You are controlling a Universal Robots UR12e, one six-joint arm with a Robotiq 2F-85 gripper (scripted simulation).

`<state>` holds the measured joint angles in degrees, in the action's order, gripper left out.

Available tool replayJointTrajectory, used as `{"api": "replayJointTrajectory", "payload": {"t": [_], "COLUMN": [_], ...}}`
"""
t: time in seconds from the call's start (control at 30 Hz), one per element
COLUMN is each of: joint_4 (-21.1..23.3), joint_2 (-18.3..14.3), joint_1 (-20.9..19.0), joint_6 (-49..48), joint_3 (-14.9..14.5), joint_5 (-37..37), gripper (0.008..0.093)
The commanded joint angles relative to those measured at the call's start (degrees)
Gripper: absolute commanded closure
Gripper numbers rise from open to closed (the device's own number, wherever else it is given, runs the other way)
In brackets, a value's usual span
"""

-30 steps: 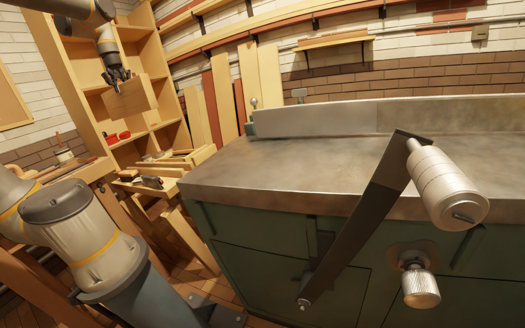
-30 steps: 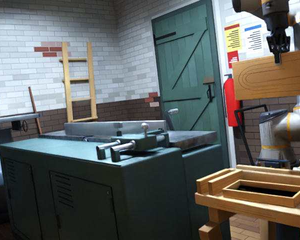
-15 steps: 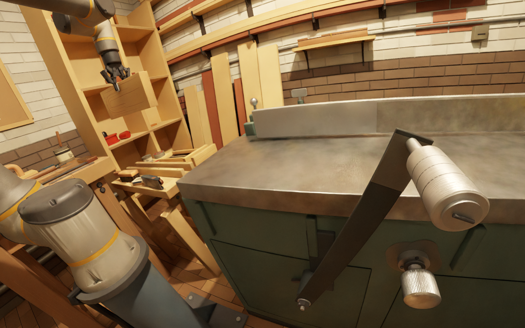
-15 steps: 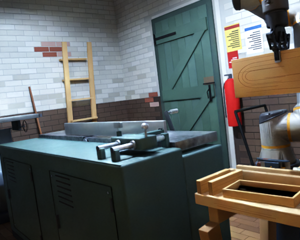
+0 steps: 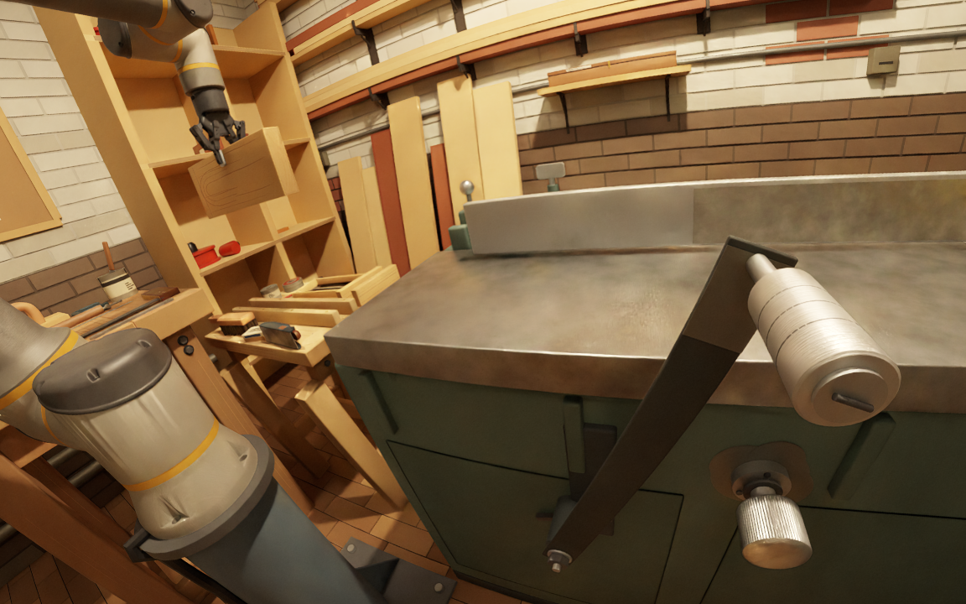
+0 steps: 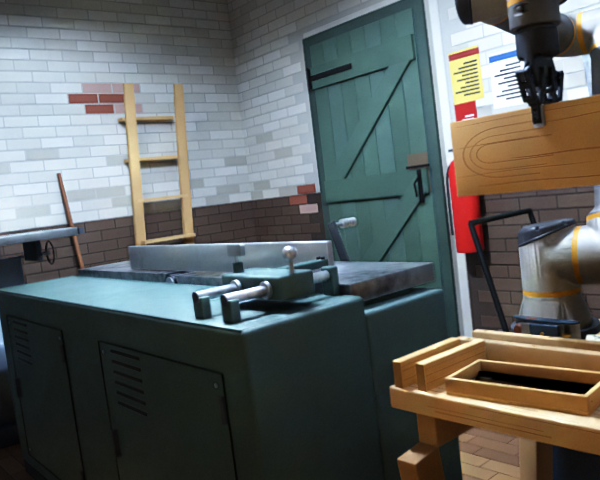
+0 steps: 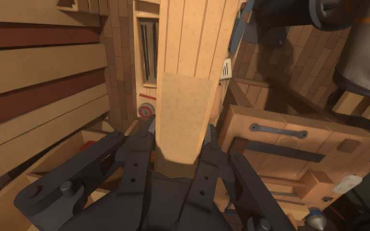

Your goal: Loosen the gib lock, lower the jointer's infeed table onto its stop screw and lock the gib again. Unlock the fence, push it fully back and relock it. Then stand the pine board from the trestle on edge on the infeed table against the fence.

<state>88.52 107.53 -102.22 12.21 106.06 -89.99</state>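
Observation:
High in the air over the trestle [image 6: 512,392], left of the jointer, the pine board [image 5: 244,172] [image 6: 538,144] hangs on edge from my closed gripper [image 5: 218,143] [image 6: 537,106] [image 7: 180,135], which pinches its top edge. The board's far end tilts slightly upward. The jointer's infeed table [image 5: 622,315] lies to the right and lower, with the steel fence [image 5: 697,210] standing along its far side. The table lever [image 5: 659,406] with its round handle [image 5: 817,338] leans up across the table's front edge, and the knurled gib lock knob [image 5: 772,518] sits below it. The fence lock lever [image 6: 289,256] stands on the fence carriage.
A wooden tray [image 6: 528,385] lies on the trestle below the board. A shelf unit [image 5: 194,150] stands close behind the board, with planks [image 5: 427,165] leaning on the wall beside it. My arm's base [image 5: 141,436] and a workbench [image 5: 126,308] fill the near left.

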Motion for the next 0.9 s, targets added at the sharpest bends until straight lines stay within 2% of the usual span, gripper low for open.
{"api": "replayJointTrajectory", "payload": {"t": [0.0,0.2,0.4,0.6,0.87], "joint_4": [0.03,-0.7,-1.7,-2.76,-3.53], "joint_2": [0.38,2.5,5.06,7.5,9.12], "joint_1": [0.58,5.17,12.01,21.21,36.17], "joint_6": [-0.54,-5.12,-11.96,-21.14,-36.11], "joint_3": [-0.1,1.28,2.85,4.24,5.12], "joint_5": [-0.02,-0.02,-0.02,-0.02,-0.02], "gripper": [0.0934,0.0934,0.0934,0.0934,0.0934]}}
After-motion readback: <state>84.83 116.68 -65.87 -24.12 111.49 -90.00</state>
